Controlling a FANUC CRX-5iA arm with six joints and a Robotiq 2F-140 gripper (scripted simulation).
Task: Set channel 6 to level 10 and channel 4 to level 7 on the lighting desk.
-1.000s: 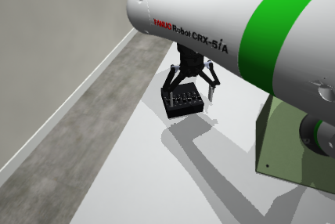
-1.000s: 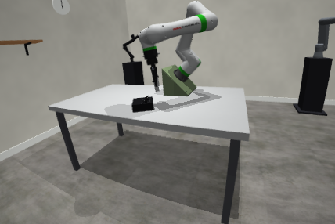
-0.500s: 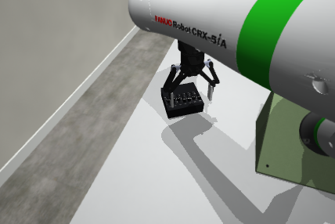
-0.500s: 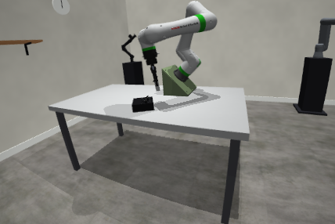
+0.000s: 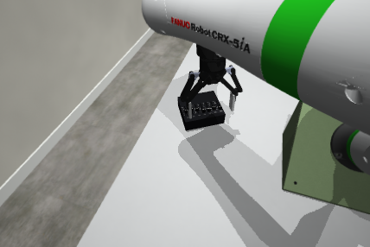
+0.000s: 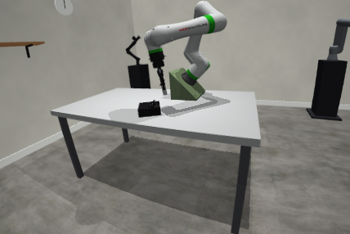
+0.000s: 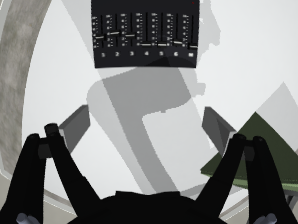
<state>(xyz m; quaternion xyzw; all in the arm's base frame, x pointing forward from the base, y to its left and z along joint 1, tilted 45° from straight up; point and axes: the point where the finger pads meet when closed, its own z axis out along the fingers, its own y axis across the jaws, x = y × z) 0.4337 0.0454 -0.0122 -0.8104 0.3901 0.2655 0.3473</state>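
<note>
The lighting desk (image 5: 200,110) is a small black box standing flat on the white table; it also shows in the exterior view (image 6: 149,109) and at the top of the wrist view (image 7: 145,22). Its top carries a row of several faders with scales beside them; the caps stand at differing heights, too small to read levels. My gripper (image 5: 211,98) hangs above the table, a little in front of the desk, fingers spread wide and empty. In the wrist view the gripper (image 7: 147,129) has both fingers wide apart, and the desk lies ahead of them, apart from both.
The arm's green wedge base (image 5: 328,159) (image 6: 186,85) stands on the table to the right of the desk. The table's left edge (image 5: 130,155) drops to the grey floor close beside the desk.
</note>
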